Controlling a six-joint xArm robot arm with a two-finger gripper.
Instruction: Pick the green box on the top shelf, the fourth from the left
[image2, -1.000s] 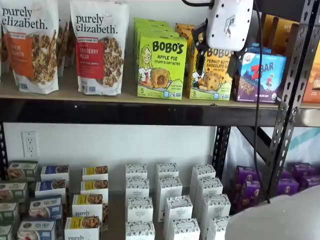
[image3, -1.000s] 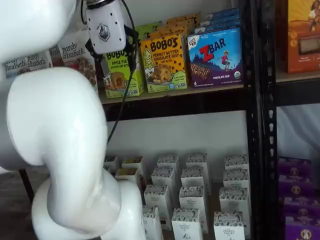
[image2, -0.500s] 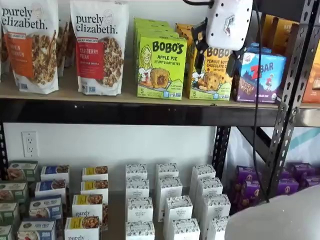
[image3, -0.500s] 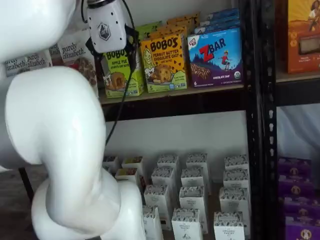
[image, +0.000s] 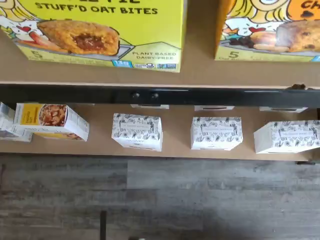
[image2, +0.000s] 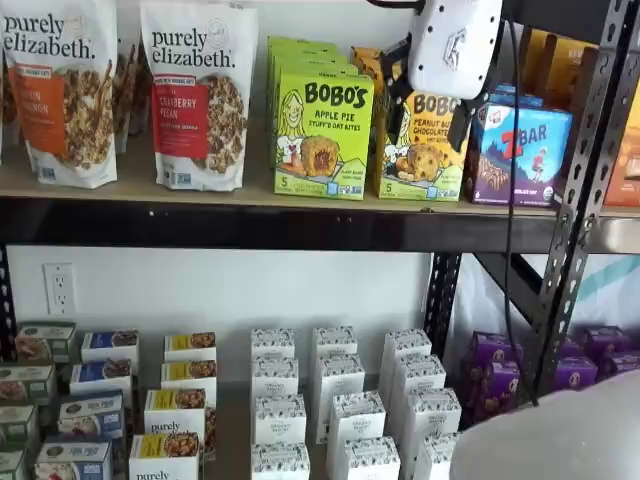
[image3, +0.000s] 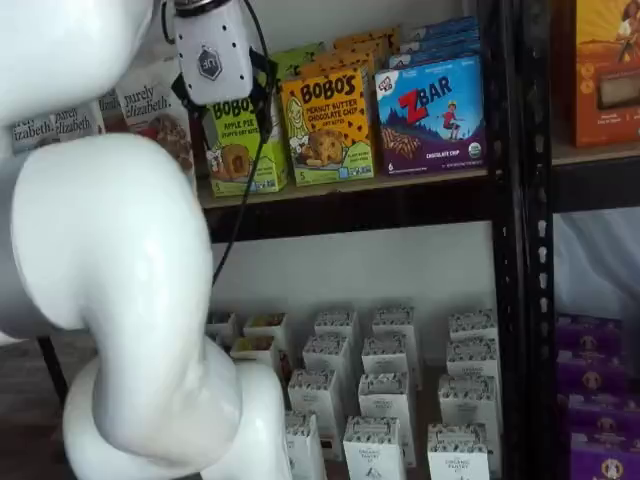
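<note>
Claw (image2: 428, 85), white-bodied, hangs before the top shelf (image2: 250, 222) with its black fingers (image2: 398, 82) spread wide, gripping nothing. Green box (image2: 322, 133) stands upright on that shelf, long axis vertical, printed face toward the cameras; in a shelf view the claw sits off its right side over the yellow box (image2: 422, 150), while in a shelf view the claw's body covers the green box's (image3: 243, 145) upper part.
</note>
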